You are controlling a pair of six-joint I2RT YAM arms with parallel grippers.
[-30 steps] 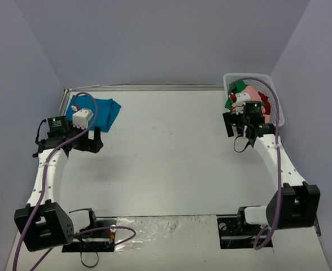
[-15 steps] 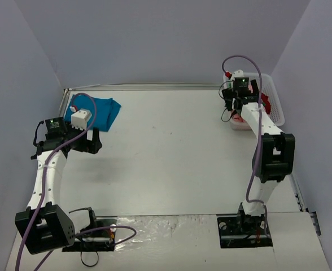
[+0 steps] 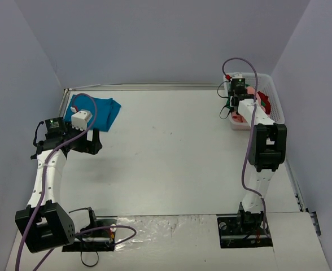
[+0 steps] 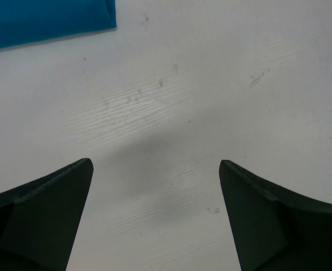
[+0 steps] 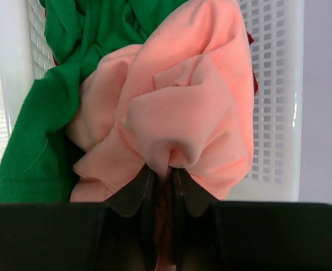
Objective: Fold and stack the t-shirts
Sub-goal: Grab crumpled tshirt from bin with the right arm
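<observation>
In the white basket (image 5: 273,84) the right claw (image 5: 165,172) is nipped shut on a top fold of the soft, light salmon-pink t-shirt (image 5: 194,107) lying over the green t-shirt (image 5: 70,56), a hold that should lift it limp, while the left claw (image 4: 155,164) gapes empty, well away from the basket.

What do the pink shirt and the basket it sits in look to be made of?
Pink t-shirt: soft matte cloth, probably cotton knit; it bunches into loose folds, with a stitched hem. Basket: rigid white plastic, faintly glossy, moulded as a grid of small holes.
</observation>
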